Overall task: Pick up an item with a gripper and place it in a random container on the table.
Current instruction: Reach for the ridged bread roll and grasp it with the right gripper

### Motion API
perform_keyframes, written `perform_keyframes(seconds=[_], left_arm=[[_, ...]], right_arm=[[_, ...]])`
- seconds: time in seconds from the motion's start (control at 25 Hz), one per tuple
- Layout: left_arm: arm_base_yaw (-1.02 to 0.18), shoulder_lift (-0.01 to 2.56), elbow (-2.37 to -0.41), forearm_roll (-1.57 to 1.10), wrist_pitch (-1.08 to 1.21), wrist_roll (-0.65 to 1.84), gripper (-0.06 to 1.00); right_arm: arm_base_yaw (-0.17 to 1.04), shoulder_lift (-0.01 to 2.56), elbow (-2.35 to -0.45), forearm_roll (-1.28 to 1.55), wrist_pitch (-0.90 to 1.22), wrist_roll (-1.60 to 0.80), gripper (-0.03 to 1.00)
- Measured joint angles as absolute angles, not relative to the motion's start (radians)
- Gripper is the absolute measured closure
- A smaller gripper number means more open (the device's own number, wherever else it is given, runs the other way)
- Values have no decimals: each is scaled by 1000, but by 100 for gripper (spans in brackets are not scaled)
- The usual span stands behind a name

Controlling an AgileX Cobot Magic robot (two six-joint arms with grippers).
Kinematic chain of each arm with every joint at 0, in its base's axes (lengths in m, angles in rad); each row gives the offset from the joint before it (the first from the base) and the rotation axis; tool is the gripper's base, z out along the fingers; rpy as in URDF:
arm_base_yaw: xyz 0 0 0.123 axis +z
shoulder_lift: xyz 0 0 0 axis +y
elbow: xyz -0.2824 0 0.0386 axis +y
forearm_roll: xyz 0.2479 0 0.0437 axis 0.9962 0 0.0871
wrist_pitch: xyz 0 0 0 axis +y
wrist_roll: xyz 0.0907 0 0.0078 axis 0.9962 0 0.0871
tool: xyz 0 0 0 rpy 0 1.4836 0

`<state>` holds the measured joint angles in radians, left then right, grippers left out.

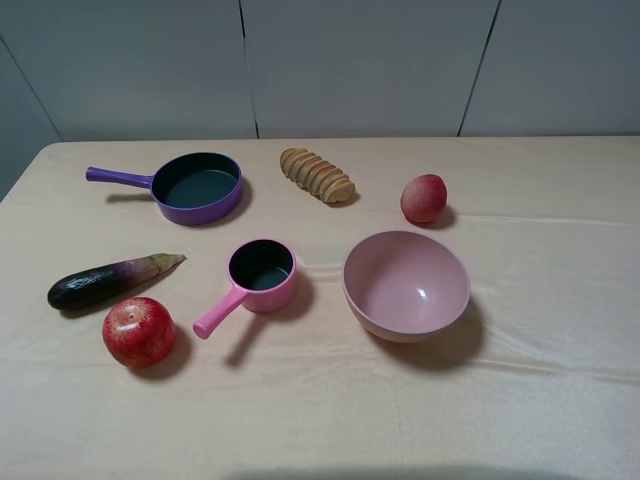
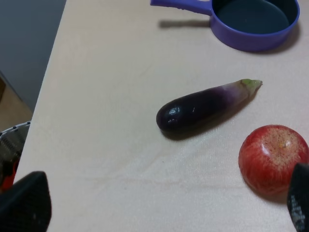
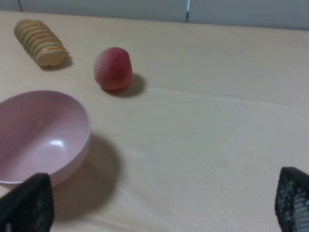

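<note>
Upper centre of the high view, the bread roll lies untouched on the bench, just right of the purple pan and apart from it. No pickup seems to have begun: neither arm shows in that view. Each wrist view shows black jaws set far apart, so the left end effector and right end effector stand wide open and hold nothing. The next move probably calls for a reach to the roll, closing across its narrow width. The roll is tan, ridged and elongated. The pan looks like smooth plastic, shallow and round. The bench wears soft, faintly creased cream cloth.
</note>
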<state>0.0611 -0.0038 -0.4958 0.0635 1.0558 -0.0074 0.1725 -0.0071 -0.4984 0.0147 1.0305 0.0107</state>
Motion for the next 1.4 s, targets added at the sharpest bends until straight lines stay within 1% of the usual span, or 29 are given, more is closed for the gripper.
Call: perform_keyframes(seconds=[1.0,1.4], left_arm=[[61,-4,-496,63,1056,-7,-5],[61,-4,-496,63,1056,-7,-5]], right_arm=[[172,-3,-498,15,1031,11,27],[172,133,-498,17,1030,11,27]])
